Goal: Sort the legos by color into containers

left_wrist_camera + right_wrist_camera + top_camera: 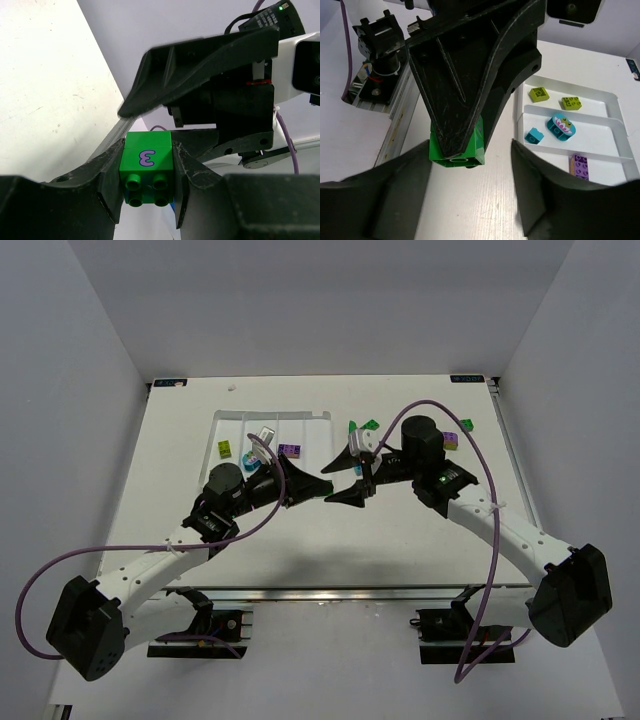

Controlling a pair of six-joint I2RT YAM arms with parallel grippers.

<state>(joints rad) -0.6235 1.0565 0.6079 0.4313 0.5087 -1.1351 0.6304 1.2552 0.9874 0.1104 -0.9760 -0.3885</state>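
The white tray [300, 416] lies far left on the table. Right of it, the left gripper [147, 176] pinches a green brick [147, 156] by its smooth sides. The right gripper [470, 167] gapes wide, empty. The brick is likely light, rigid and slick, so flat faces make the best hold.
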